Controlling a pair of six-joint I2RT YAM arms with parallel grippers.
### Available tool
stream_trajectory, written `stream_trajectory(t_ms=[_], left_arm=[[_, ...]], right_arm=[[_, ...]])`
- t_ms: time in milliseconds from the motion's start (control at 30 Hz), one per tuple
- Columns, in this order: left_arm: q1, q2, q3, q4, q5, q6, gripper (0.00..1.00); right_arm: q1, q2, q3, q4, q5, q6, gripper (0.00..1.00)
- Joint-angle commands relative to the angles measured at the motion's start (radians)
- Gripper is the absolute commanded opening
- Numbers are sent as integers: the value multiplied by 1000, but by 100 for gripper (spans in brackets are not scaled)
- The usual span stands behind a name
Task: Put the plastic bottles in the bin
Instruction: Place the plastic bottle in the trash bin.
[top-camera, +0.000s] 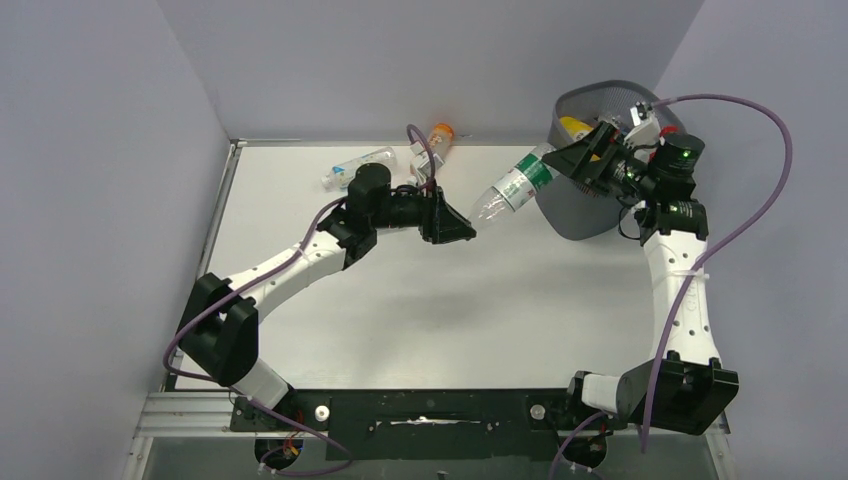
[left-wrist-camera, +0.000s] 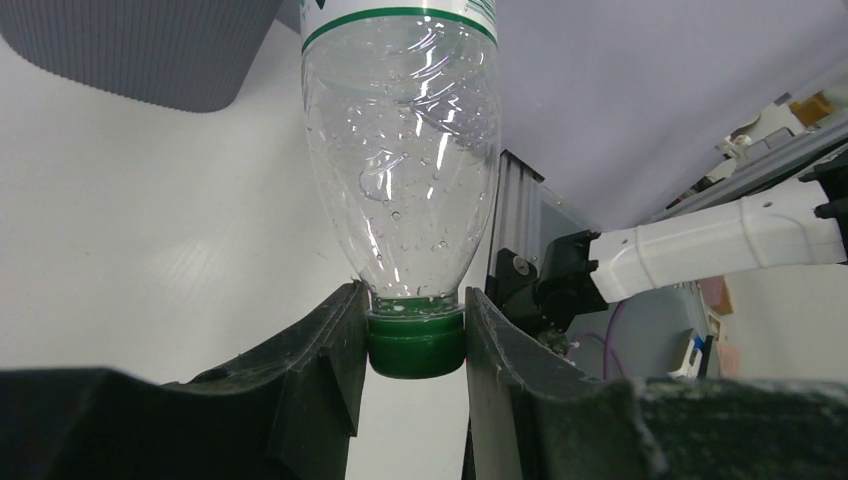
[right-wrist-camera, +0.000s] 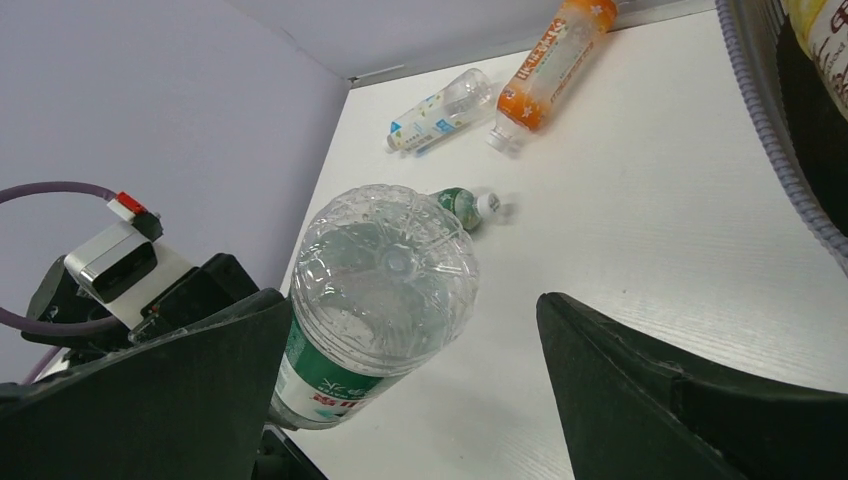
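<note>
Near table (top-camera: 450, 320) open; green-label bottle (top-camera: 515, 185) bars the bin (top-camera: 572, 212) front

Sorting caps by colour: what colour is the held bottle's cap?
Green cap, clearest in the left wrist view.

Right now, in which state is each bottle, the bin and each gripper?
Green-capped bottle: capped, held in the air by its cap.
Left gripper: shut on that cap.
Right gripper: open, one finger on either side of the same bottle's base.
Orange bottle: capped, lying on the table.
Blue-labelled bottle: lying on the table.
Bin: open on top, with a yellow bottle inside.
</note>
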Motion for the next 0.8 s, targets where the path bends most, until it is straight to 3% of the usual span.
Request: stream_trajectory(t_ms=[0, 300, 633, 767], left_arm=[[9, -35, 2, 176, 94, -73, 26], [9, 15, -3, 271, 141, -135, 27], [9, 80, 38, 276, 134, -143, 31], [15, 84, 62, 188, 90, -91, 42]], right_arm=[[1, 4, -25, 89, -71, 41, 98], [-4, 2, -81, 249, -159, 151, 100], [-12, -6, -71, 263, -169, 154, 58], [-30, -7, -48, 252, -154, 146, 52]])
